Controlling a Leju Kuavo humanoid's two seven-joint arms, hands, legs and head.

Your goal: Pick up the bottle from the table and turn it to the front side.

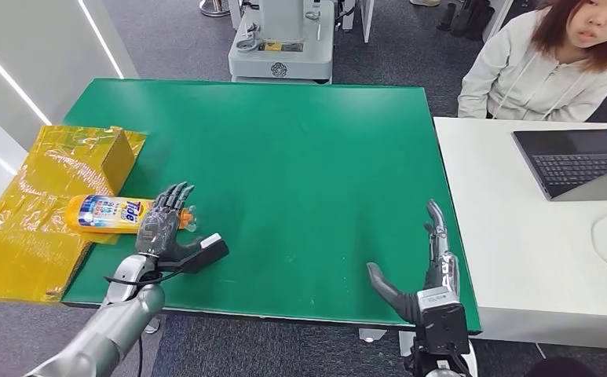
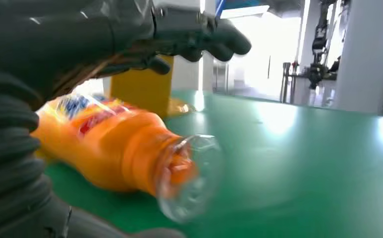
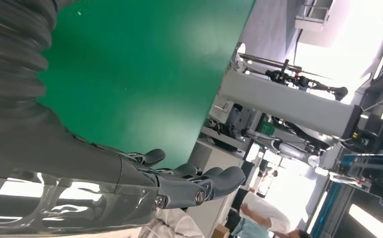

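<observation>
Bottle [image 1: 111,214] lies on its side at the green table's [image 1: 300,157] left edge, half on the yellow plastic sheet [image 1: 25,228], just in front of the yellow box [image 1: 100,153]. Long axis runs roughly along the table's near edge; cap end points toward table centre, base toward the sheet. Orange body, label with "Tide" facing up. In the head view the cap end shows just right of the left hand [image 1: 166,228]; the left wrist view shows a clear cap [image 2: 191,176] over the orange neck, blurred.

Left hand sits over the bottle's neck end, fingers [image 1: 176,198] spread and extended across it, thumb [image 1: 206,253] out to the side away from the bottle. Fingers arch above the bottle in the left wrist view; cannot tell if they touch it, no grasp visible. Bottle rests on the table.

Right hand [image 1: 429,267] is near the table's front right corner, well apart from the bottle, fingers straight and thumb splayed, holding nothing.

White table [image 1: 535,259] abuts the green table's right side, with a laptop [image 1: 579,161] cut off by the frame edge. A person [image 1: 543,63] sits behind it, partly cropped.
</observation>
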